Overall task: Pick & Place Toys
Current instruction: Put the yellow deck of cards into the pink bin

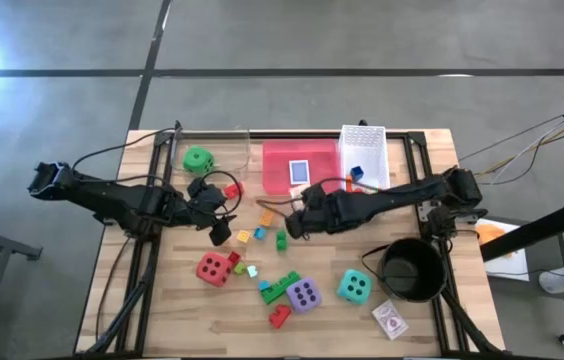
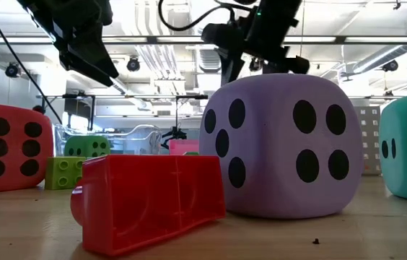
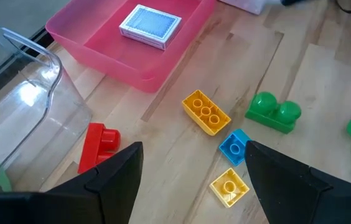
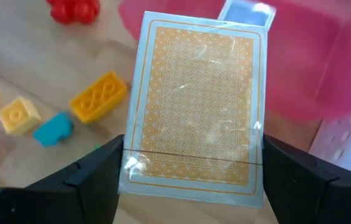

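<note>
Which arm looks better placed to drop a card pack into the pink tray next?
Right, probably. The right gripper already holds an orange card pack beside the pink tray. The left gripper is open and empty over loose bricks.

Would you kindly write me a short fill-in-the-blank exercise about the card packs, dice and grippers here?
1. The right gripper holds an ____ card pack.
2. The blue card pack lies in the ____ tray.
3. The left gripper is ____ and holds nothing.
4. In the low view, the red brick lies in front of the ____ die.

Missing words: orange; pink; open; purple
</note>
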`<control>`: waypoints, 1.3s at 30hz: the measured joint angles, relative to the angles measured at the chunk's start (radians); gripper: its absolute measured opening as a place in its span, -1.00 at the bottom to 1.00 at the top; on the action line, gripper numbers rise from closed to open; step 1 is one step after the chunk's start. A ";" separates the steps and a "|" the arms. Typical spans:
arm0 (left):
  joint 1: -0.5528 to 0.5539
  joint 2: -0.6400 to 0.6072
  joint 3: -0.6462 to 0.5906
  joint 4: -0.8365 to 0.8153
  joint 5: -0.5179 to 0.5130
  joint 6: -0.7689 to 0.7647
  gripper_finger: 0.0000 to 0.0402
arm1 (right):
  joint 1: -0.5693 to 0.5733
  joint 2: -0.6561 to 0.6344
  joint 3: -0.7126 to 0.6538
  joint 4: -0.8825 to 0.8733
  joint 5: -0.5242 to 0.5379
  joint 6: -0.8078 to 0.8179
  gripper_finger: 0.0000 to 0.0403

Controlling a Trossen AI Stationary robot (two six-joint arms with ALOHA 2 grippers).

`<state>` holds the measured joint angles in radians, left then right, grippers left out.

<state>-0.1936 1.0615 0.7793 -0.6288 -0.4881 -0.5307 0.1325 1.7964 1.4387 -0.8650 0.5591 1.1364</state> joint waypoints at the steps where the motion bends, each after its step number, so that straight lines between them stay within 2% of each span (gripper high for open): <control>1: 0.000 0.000 0.000 0.001 0.002 0.000 0.42 | -0.015 -0.010 0.003 -0.003 0.000 -0.028 0.51; 9: 0.000 0.000 0.000 0.004 0.009 -0.001 0.42 | -0.184 -0.053 0.015 0.008 -0.022 -0.227 0.51; 19: 0.000 0.000 0.000 0.004 0.009 -0.013 0.42 | -0.370 0.014 0.014 0.127 -0.177 -0.427 0.51; 25: 0.000 0.000 0.000 0.004 0.010 -0.020 0.42 | -0.408 0.089 0.013 0.166 -0.227 -0.471 0.51; 39: 0.000 0.000 0.000 0.008 0.010 -0.023 0.42 | -0.413 0.238 0.013 0.280 -0.270 -0.512 0.51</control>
<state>-0.1936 1.0615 0.7795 -0.6212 -0.4786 -0.5534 -0.2810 2.0340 1.4513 -0.5853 0.2889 0.6249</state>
